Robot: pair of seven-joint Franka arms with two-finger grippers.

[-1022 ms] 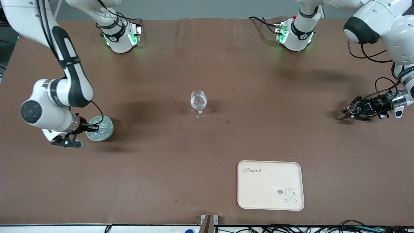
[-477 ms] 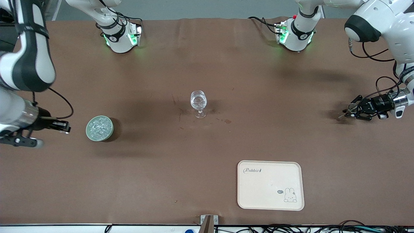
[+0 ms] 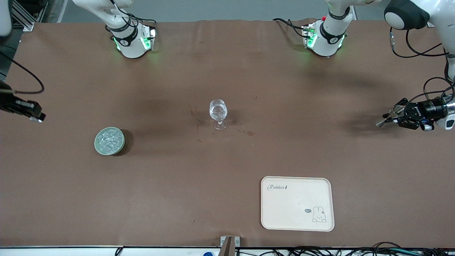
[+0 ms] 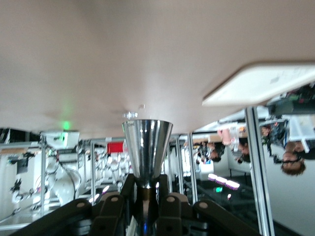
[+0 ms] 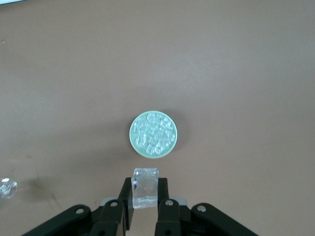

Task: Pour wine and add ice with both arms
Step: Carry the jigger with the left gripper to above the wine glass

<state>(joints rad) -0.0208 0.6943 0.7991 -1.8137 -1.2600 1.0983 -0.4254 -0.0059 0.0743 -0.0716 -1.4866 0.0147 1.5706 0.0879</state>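
A clear stemmed glass (image 3: 218,113) stands at the table's middle. A round pale-green dish (image 3: 109,141) full of small clear ice cubes sits toward the right arm's end; it also shows in the right wrist view (image 5: 153,133). My right gripper (image 3: 35,117) hangs high over the table's edge at that end. In the right wrist view the gripper (image 5: 145,189) is shut on one ice cube (image 5: 145,193). My left gripper (image 3: 389,119) is over the left arm's end of the table. It is shut on a silver cone-shaped metal cup (image 4: 147,147), held on its side.
A cream tray (image 3: 297,203) with a rabbit drawing lies near the front camera edge, toward the left arm's end. The two green-lit arm bases (image 3: 133,41) stand along the table edge farthest from the front camera. The table is covered with brown cloth.
My right gripper lifted off the dish with an ice cube and swung up and out toward its end of the table. My left gripper rose well up with the metal cup.
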